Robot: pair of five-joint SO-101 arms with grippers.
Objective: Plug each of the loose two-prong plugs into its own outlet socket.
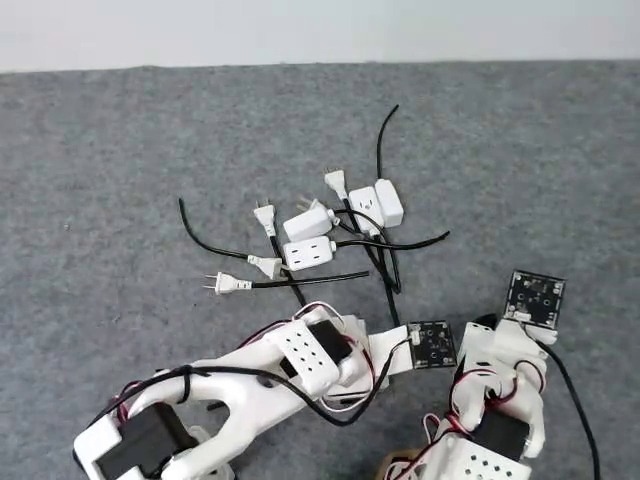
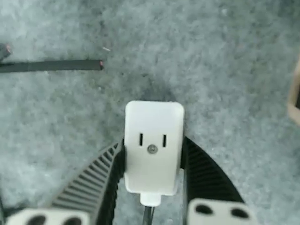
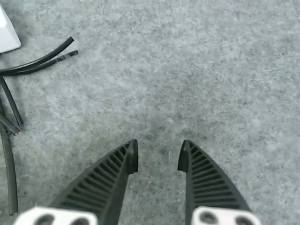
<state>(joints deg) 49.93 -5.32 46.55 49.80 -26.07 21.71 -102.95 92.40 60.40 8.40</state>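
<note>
Item one: the left gripper (image 2: 152,147) is clamping a white outlet socket (image 2: 153,117). This is a smooth plastic block with rounded corners, showing two narrow slots and a small round hole below them. The black ribbed fingers (image 2: 101,178) are pressing on both of its long sides. I am reading this pair as sitting toward the near edge of the table (image 1: 520,150), about midway along it, and I cannot tell whether the block is touching the surface. A cut black cord end (image 2: 56,64) is lying just beyond it.

Item two: the right gripper (image 3: 158,157) is standing narrowly parted and holding nothing, with its tapered, ridged fingers (image 3: 112,178) pointing at bare surface toward the near right corner. Black cords (image 3: 37,63) are trailing well off to one side.

Item three: the loose plugs (image 1: 265,215) (image 1: 335,183) (image 1: 265,266) (image 1: 232,285), small white two-prong bodies on thin black leads, are lying tangled about the table's middle. They are lying among the boxy white outlet blocks (image 1: 310,253) (image 1: 307,224) (image 1: 378,204).

Item four: a grey, felt-like nap is covering the table, with a pale wall (image 1: 300,30) running along the far edge.

Item five: the white arms, left (image 1: 250,385) and right (image 1: 500,410), are carrying exposed wiring.
</note>
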